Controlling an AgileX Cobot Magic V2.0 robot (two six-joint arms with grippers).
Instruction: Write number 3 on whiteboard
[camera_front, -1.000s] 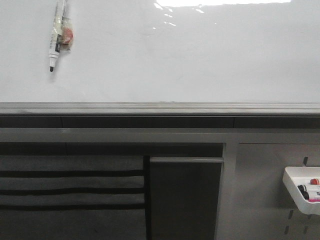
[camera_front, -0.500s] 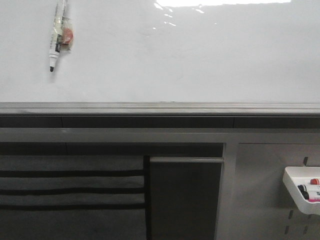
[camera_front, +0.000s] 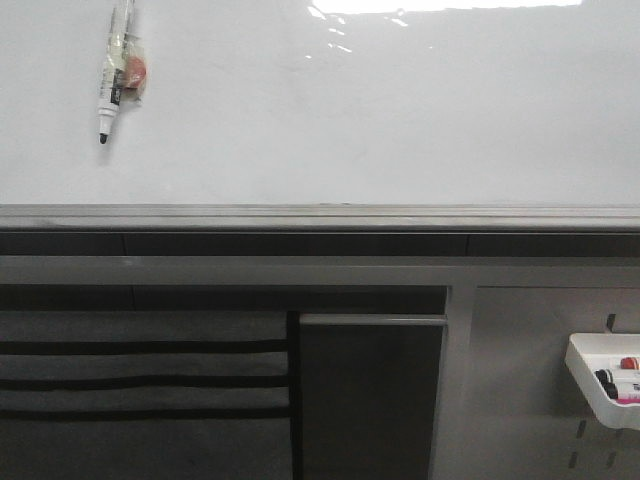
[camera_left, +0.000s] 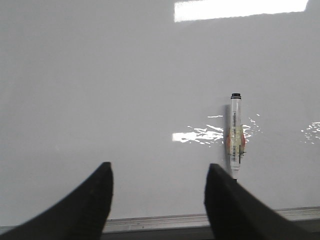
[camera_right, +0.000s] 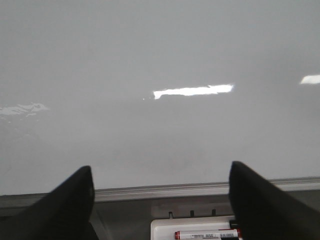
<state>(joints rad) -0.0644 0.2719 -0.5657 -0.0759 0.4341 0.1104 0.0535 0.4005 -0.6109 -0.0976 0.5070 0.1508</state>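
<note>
The whiteboard (camera_front: 350, 120) fills the upper half of the front view, glossy white with glare, above its grey metal ledge (camera_front: 320, 216). No number 3 shows on it. A marker (camera_front: 115, 70) with a black tip hangs on the board at the upper left; it also shows in the left wrist view (camera_left: 235, 135). My left gripper (camera_left: 157, 170) is open and empty, facing the board (camera_left: 125, 100), the marker just beyond one finger. My right gripper (camera_right: 161, 175) is open and empty, facing the board (camera_right: 160, 60) above the pen tray. Neither gripper shows in the front view.
A white tray (camera_front: 600, 385) with red and black markers hangs on the grey perforated panel (camera_front: 520, 400) at lower right; it also shows in the right wrist view (camera_right: 200, 231). Dark shelves (camera_front: 150, 380) sit below the ledge at left.
</note>
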